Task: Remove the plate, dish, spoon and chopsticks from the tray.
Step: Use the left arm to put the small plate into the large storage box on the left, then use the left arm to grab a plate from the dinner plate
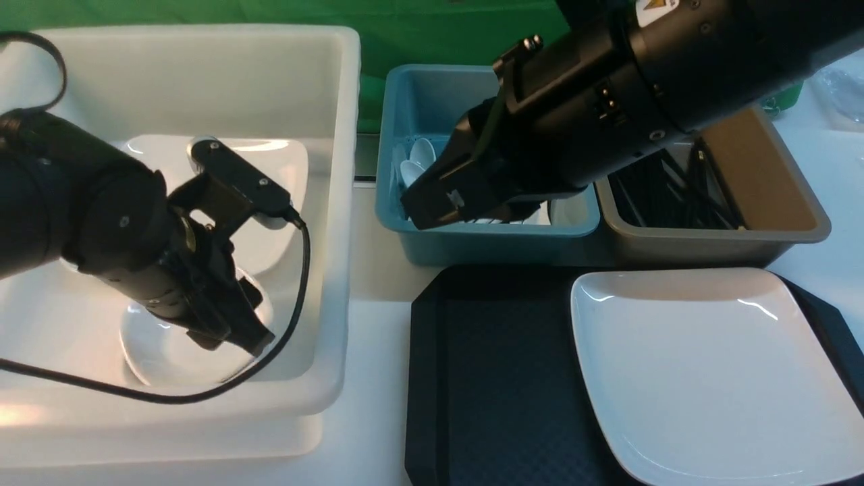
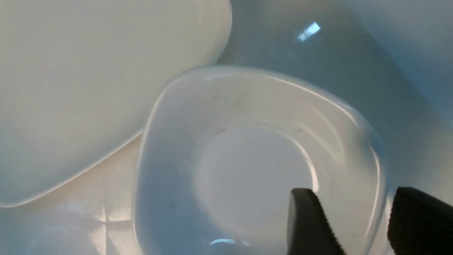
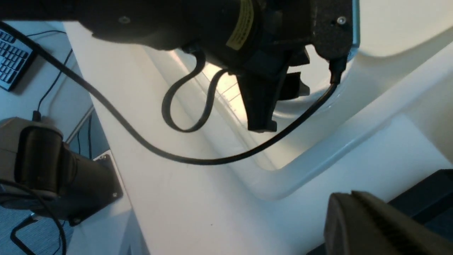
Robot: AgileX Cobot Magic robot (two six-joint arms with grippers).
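The large white plate [image 1: 709, 364] lies on the right half of the black tray [image 1: 493, 378]. The small white dish [image 1: 162, 351] [image 2: 247, 170] rests on the floor of the white tub [image 1: 337, 223]. My left gripper [image 1: 233, 341] [image 2: 354, 198] hangs over it, open, the dish's rim in the gap between the fingers and free of both pads. My right gripper [image 1: 418, 206] [image 3: 350, 196] is shut on nothing and hovers by the blue tub's near left corner. White spoons [image 1: 415, 158] lie in the blue tub [image 1: 472, 236]. Black chopsticks [image 1: 675, 196] lie in the brown tub [image 1: 776, 202].
A second large white plate [image 1: 270, 162] [image 2: 88, 88] lies in the white tub behind the dish. My left wrist's cable [image 1: 297, 297] loops over the tub's inside. The right arm covers much of the blue tub. The tray's left half shows bare black surface.
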